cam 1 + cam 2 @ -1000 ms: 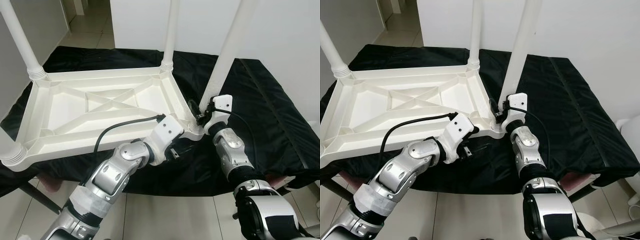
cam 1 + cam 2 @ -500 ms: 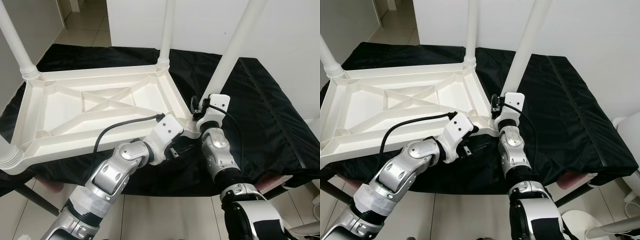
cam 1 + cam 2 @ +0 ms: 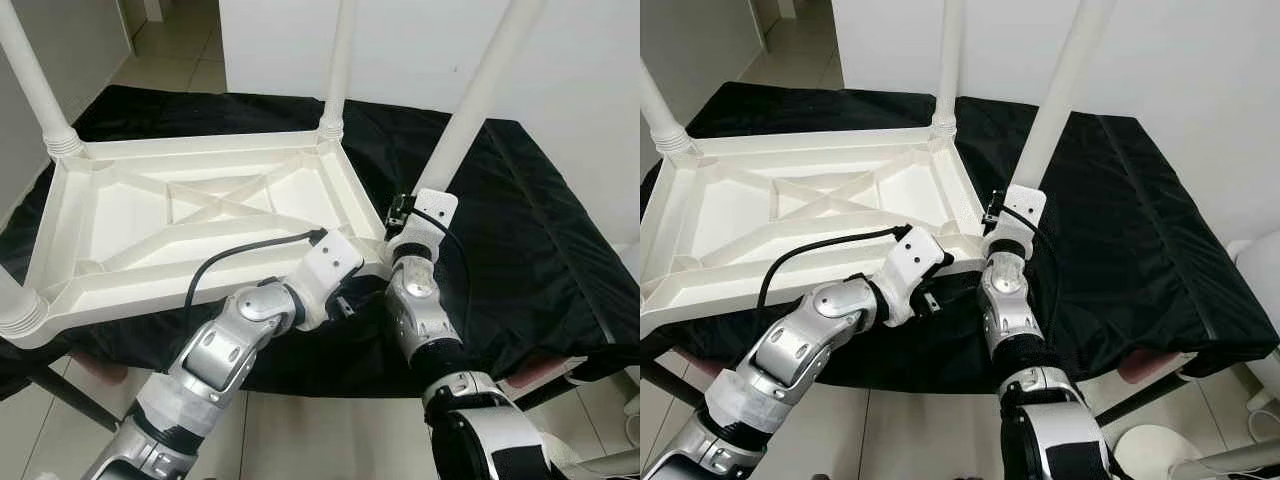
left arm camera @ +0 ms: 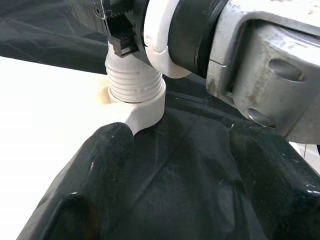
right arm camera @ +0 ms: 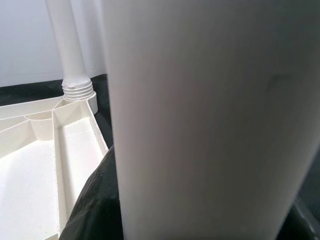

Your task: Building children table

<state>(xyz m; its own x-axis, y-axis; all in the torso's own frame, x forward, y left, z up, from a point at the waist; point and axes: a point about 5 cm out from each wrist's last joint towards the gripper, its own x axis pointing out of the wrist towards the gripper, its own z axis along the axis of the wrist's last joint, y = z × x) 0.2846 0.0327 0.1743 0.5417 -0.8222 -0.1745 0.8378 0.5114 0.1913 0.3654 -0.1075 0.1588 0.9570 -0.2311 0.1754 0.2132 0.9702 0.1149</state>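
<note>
An upturned white plastic children's table (image 3: 190,215) lies top-down on a black padded cover (image 3: 540,230) spread over a low stand, its ribbed underside facing up with a cross of stiffening ribs in the middle. Round white plastic legs stand in its corner sockets: at the robot's far left a leg (image 3: 35,85) rises from a ridged collar, a near-left collar (image 3: 20,312) shows at the edge of the head view, and a far leg (image 3: 338,65) stands at the back corner.

The left gripper (image 3: 340,303) sits low under the near right corner of the table, just beside the socket. In the left wrist view its two black fingers (image 4: 87,185) are spread wide apart with only the black cover between them, pointing at the threaded collar (image 4: 135,82) of the fourth leg — they pinch nothing.

To the right, the fourth white leg (image 3: 480,100) leans outward from the near right corner socket. The right gripper (image 3: 405,215) is at its base, its white wrist housing pressed against the leg. The right wrist view has the leg's shaft (image 5: 200,120) very close, but whether the jaws are clamped on it cannot be told.

Tiled floor (image 3: 190,65) and a white wall (image 3: 420,40) lie beyond the cover.
</note>
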